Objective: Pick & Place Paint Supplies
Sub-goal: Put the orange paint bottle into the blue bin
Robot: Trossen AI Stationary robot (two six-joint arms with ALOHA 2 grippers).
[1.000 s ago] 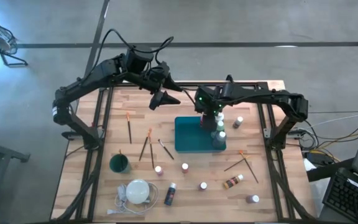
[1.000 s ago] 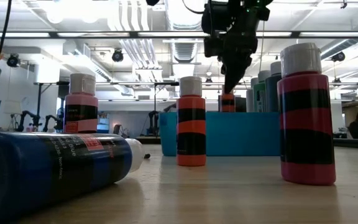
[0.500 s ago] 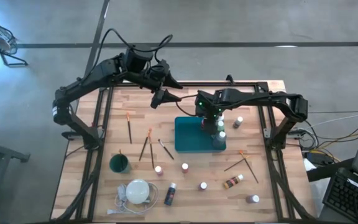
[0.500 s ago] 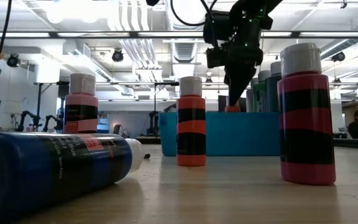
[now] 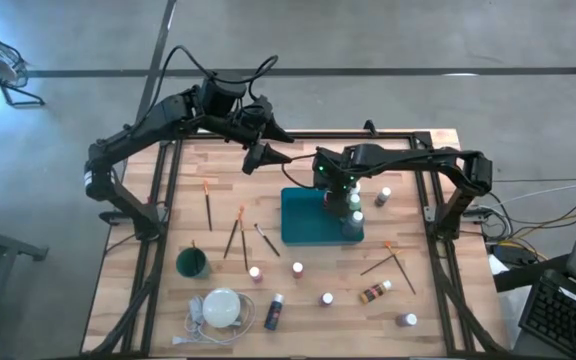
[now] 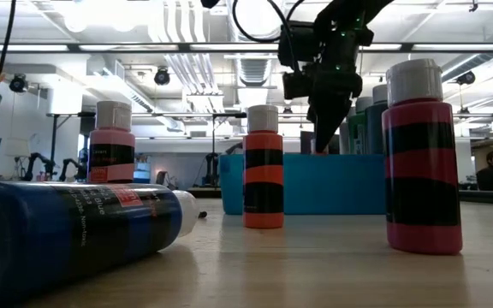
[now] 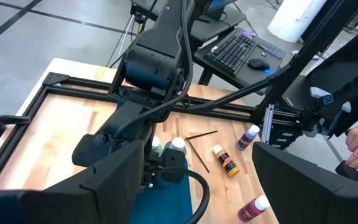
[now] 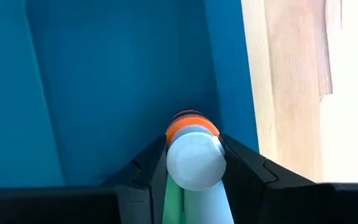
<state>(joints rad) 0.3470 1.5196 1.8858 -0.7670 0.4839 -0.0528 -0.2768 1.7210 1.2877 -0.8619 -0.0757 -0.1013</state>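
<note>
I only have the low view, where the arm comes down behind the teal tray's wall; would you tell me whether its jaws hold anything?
Observer: Yes. The right wrist view shows the right jaws shut on an orange bottle at its white cap, over the teal tray.
Operator: Thank you. Where in the tray is it?
Observer: From above, it is near the tray's right side, next to the bottles standing there. The tray's left part is bare.
Operator: And the other arm?
Observer: The left arm hangs over the far part of the table, left of the tray. Its jaws are open and hold nothing.
</note>
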